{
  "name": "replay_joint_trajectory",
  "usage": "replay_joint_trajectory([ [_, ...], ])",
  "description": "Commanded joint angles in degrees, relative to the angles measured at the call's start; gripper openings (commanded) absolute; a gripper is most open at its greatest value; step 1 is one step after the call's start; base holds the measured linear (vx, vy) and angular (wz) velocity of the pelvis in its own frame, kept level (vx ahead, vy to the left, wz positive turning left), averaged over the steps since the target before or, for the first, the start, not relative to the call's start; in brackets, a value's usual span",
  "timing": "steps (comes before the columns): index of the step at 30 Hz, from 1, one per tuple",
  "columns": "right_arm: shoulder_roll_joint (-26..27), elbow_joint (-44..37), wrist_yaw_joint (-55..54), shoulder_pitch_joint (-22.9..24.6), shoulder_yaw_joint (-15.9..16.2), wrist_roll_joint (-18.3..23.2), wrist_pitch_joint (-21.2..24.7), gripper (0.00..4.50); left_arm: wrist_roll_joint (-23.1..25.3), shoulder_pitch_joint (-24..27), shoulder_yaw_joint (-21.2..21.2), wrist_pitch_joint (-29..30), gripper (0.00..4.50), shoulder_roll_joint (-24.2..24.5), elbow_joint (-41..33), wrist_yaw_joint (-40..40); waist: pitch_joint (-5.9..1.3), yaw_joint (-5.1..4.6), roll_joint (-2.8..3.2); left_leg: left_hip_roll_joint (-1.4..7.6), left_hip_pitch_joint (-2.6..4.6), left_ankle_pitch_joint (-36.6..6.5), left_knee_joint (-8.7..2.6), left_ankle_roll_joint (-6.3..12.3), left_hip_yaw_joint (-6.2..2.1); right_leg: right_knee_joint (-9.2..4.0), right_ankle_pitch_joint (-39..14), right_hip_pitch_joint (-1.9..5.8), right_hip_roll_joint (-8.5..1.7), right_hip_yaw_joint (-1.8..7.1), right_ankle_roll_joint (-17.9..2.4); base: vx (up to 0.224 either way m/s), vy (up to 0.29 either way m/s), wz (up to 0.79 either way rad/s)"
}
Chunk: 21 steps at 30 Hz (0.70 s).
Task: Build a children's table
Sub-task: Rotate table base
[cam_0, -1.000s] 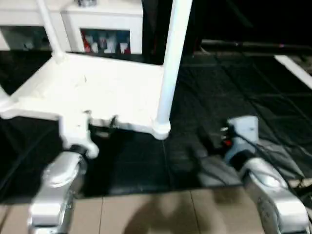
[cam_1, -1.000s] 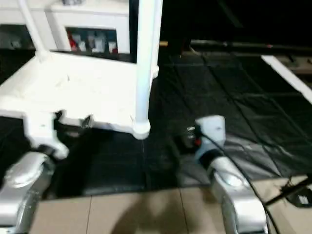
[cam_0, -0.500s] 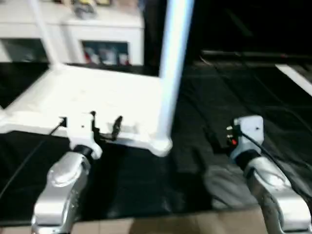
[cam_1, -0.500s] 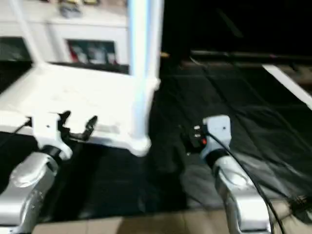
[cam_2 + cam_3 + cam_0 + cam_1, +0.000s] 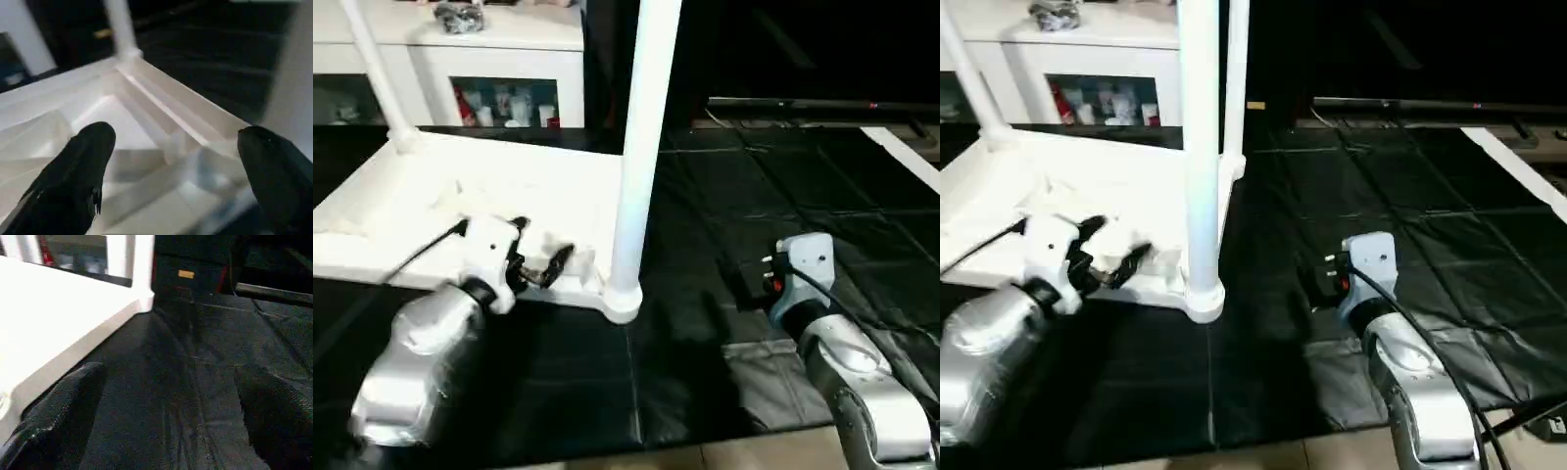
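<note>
— On the black mat (image 5: 754, 186), where is the children's table (image 5: 431, 201) found?
— Upside down, legs upward.
— And the grippers?
— The left gripper (image 5: 540, 264) is spread wide over its near edge; the right gripper (image 5: 1317, 284) is held wide open, empty, above the mat.

**An indoor room arranged as a robot test area**

The place looks like a room in a home or a demonstration space. A white cabinet (image 5: 499, 59) with glass doors stands at the back, with small colourful items behind the glass. A black mat covers the work table top, and beige floor tiles (image 5: 1263, 458) appear at the near edge.
</note>
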Motion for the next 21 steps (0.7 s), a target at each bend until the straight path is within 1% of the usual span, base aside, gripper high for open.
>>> replay_joint_trajectory([
  [1,-1.42,0.60,0.94,-0.47,-1.35,-0.43,-1.57,4.50,2.27,-5.36,-3.85,-2.31,4.47,5.56,5.68,-10.89,-1.44,0.13,0.81,3.96,0.73,-19.79,-5.96,-2.18,-1.04,-5.65,-21.54,1.04,-4.46,2.95,-8.77,-0.056,-0.007,0.03],
  [2,-1.52,0.64,1.00,-0.46,-1.33,-0.52,-1.71,4.50,2.41,-5.77,-4.12,-2.61,4.47,5.95,6.16,-11.53,-1.48,0.38,0.80,3.84,0.81,-19.81,-5.99,-2.04,-0.99,-6.03,-23.58,0.90,-4.50,3.00,-7.78,-0.056,-0.010,0.04],
  [3,-1.92,0.80,1.24,-0.42,-1.15,-0.94,-2.43,4.50,3.29,-7.73,-5.32,-4.58,4.47,7.46,8.59,-14.14,-1.57,0.51,0.97,3.91,0.76,-18.89,-6.01,-2.25,-0.92,-5.88,-23.87,0.84,-4.65,3.14,-7.29,-0.056,-0.010,0.04],
  [4,-1.93,0.80,1.25,-0.42,-1.15,-0.95,-2.46,4.50,3.33,-7.80,-5.36,-4.65,4.47,7.51,8.68,-14.22,-1.54,0.61,1.05,3.94,0.50,-18.08,-6.10,-2.22,-0.99,-5.91,-23.49,1.02,-4.72,3.11,-7.14,0.000,0.000,0.00],
  [5,-1.95,0.82,1.39,-0.38,-1.25,-0.79,-2.43,4.50,3.88,-8.93,-5.95,-5.82,4.47,8.12,10.22,-15.66,-1.54,0.68,1.07,4.13,0.24,-16.83,-6.22,-2.36,-1.01,-5.74,-22.22,1.19,-4.86,3.08,-7.43,0.000,0.000,0.00],
  [6,-2.05,0.70,1.71,-0.15,-1.24,-0.57,-2.51,4.50,5.02,-11.43,-7.19,-8.30,4.30,9.43,13.84,-19.36,-1.59,0.87,1.42,4.13,0.29,-16.26,-6.20,-2.28,-0.99,-5.75,-21.23,1.11,-4.92,3.05,-7.90,0.000,0.000,0.00],
  [7,-2.08,0.69,1.77,-0.11,-1.22,-0.56,-2.55,4.50,5.18,-11.78,-7.37,-8.65,4.19,9.60,14.35,-19.86,-1.95,0.92,1.38,4.19,0.29,-14.55,-6.07,-2.23,-0.83,-5.37,-18.06,1.22,-4.89,3.07,-8.60,0.000,0.000,0.00],
  [8,-2.21,0.65,1.97,0.10,-1.10,-0.51,-2.77,4.50,5.71,-13.29,-8.15,-10.11,4.19,10.30,16.62,-22.00,-1.99,0.93,1.54,4.29,0.08,-13.52,-6.13,-2.28,-0.90,-5.04,-15.83,1.46,-4.93,3.05,-9.22,0.000,0.000,0.00],
  [9,-2.29,0.62,2.08,0.28,-0.99,-0.53,-2.95,4.50,6.19,-14.62,-8.91,-11.20,4.08,10.73,18.62,-23.88,-2.10,0.96,1.59,4.34,-0.06,-11.97,-6.13,-2.27,-0.83,-4.70,-12.30,1.65,-4.87,2.92,-10.20,0.000,0.000,0.00],
  [10,-2.39,0.60,2.27,0.53,-0.85,-0.58,-3.19,4.50,6.82,-16.50,-10.00,-12.72,3.98,11.30,21.49,-26.55,-2.16,1.10,1.51,4.15,0.06,-11.29,-6.13,-1.86,-0.64,-4.79,-11.38,1.73,-4.83,2.89,-10.30,0.000,0.000,0.00],
  [11,-2.39,0.60,2.27,0.53,-0.85,-0.58,-3.19,4.50,6.82,-16.50,-10.00,-12.72,3.98,11.30,21.49,-26.55,-2.16,1.10,1.51,4.15,0.06,-11.29,-6.13,-1.86,-0.64,-4.79,-11.38,1.73,-4.83,2.89,-10.30,0.000,0.000,0.00],
  [12,-2.40,0.35,2.50,0.81,-0.53,-0.51,-3.31,4.50,7.41,-19.20,-12.33,-14.34,3.73,11.97,25.71,-31.76,-2.38,1.17,2.19,4.14,0.07,-9.20,-6.16,-1.68,-0.60,-4.59,-6.73,1.89,-4.79,2.80,-11.41,0.000,0.000,0.00],
  [13,-2.47,0.31,2.55,0.95,-0.27,-0.60,-3.67,4.50,8.00,-21.39,-14.01,-15.01,3.66,11.63,29.20,-34.35,-2.59,1.17,1.88,4.15,-0.01,-7.76,-6.04,-1.56,-0.51,-4.17,-3.85,2.20,-4.83,2.81,-12.14,0.000,0.000,0.00],
  [14,-2.48,0.32,2.54,0.97,-0.23,-0.63,-3.73,4.50,8.13,-21.72,-14.23,-15.16,3.66,11.54,29.72,-34.61,-2.61,1.22,1.85,4.07,0.00,-6.84,-5.96,-1.36,-0.39,-4.13,-2.57,2.21,-4.78,2.78,-12.50,0.000,0.000,0.00],
  [15,-2.51,0.37,2.53,1.02,-0.17,-0.73,-3.97,4.50,8.64,-22.66,-14.63,-15.82,3.57,11.10,31.42,-35.23,-2.65,1.34,1.89,4.17,-0.06,-5.41,-5.85,-1.01,-0.33,-3.87,-0.11,2.37,-4.96,2.78,-13.37,0.000,0.000,0.00],
  [16,-2.34,0.11,2.45,1.12,-0.22,-0.70,-3.95,4.50,10.06,-24.61,-15.11,-17.65,3.46,10.12,34.84,-35.44,-2.58,1.42,2.75,4.16,0.01,-5.55,-5.83,-1.04,-0.24,-4.02,0.58,2.30,-4.94,2.68,-13.98,0.000,0.000,0.00],
  [17,-2.13,-0.13,2.40,1.28,-0.30,-0.56,-3.88,4.50,10.77,-25.92,-15.32,-18.74,3.46,9.30,37.21,-35.32,-2.61,1.41,2.80,4.24,0.05,-6.08,-5.78,-1.18,-0.22,-3.97,0.59,2.43,-4.98,2.70,-14.25,0.000,0.000,0.00],
  [18,-2.13,-0.13,2.40,1.28,-0.30,-0.56,-3.88,4.50,10.77,-25.92,-15.32,-18.74,3.26,9.30,37.21,-35.32,-2.63,1.51,2.35,4.31,0.00,-6.31,-5.79,-1.06,-0.08,-3.94,0.31,2.66,-5.06,2.72,-14.62,0.000,0.000,0.00],
  [19,-1.99,-0.46,2.36,1.50,-0.29,-0.49,-3.78,4.50,11.19,-27.30,-15.54,-19.16,3.26,8.36,39.58,-35.51,-2.57,1.68,2.44,4.39,0.00,-6.18,-5.77,-0.80,0.08,-4.07,-0.32,2.66,-5.15,2.78,-14.85,0.000,0.000,0.00],
  [20,-1.78,-1.00,2.34,2.04,-0.19,-0.43,-3.69,4.50,11.34,-29.43,-15.98,-20.01,3.22,6.83,43.60,-36.86,-2.55,1.88,2.45,4.37,0.07,-6.21,-5.69,-0.71,0.16,-4.16,-0.96,2.61,-5.19,2.79,-14.87,0.000,0.000,0.00],
  [21,-1.72,-1.27,2.28,2.34,-0.08,-0.48,-3.66,4.50,11.65,-30.23,-16.43,-20.07,3.19,6.31,45.07,-37.44,-2.58,2.27,3.27,4.43,0.31,-6.43,-5.62,-0.91,0.26,-4.19,-1.90,2.48,-5.32,2.86,-15.02,0.000,0.000,0.00],
])
